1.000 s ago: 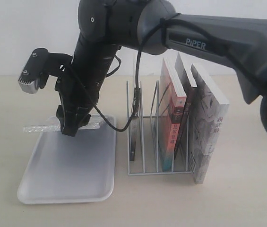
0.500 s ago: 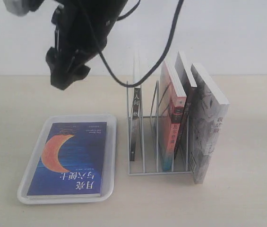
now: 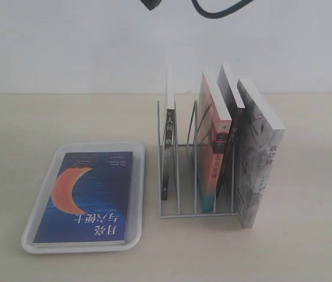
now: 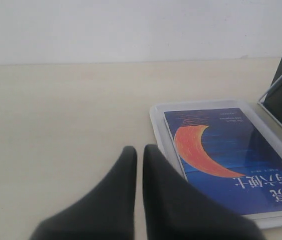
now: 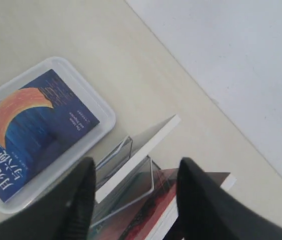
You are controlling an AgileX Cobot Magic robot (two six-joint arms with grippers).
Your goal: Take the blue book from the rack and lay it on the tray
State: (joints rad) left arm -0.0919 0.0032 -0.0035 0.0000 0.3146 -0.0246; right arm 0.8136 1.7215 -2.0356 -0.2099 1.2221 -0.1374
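Note:
The blue book [image 3: 86, 197] lies flat, cover up, in the white tray [image 3: 135, 154], with its orange moon showing. Both are left of the white wire rack [image 3: 198, 215]. My right gripper [image 5: 137, 167] is open and empty, high above the rack [image 5: 150, 175], looking down on the book [image 5: 31, 130] and tray [image 5: 103, 112]. In the exterior view only a dark bit of that arm [image 3: 150, 4] shows at the top edge. My left gripper [image 4: 140, 150] is shut on nothing, low over the table beside a corner of the tray [image 4: 156, 112] that holds the book [image 4: 230, 150].
A black-spined book [image 3: 167, 147] stands in the rack's left slot. A red-and-teal-spined book [image 3: 215, 158] and a dark one [image 3: 231, 100] stand further right. A white patterned book [image 3: 260, 164] leans at the rack's right end. Bare tabletop lies around the tray.
A second ago the right gripper was low over the tray with the book. It let go and rose out of the exterior view, leaving the book flat in the tray.

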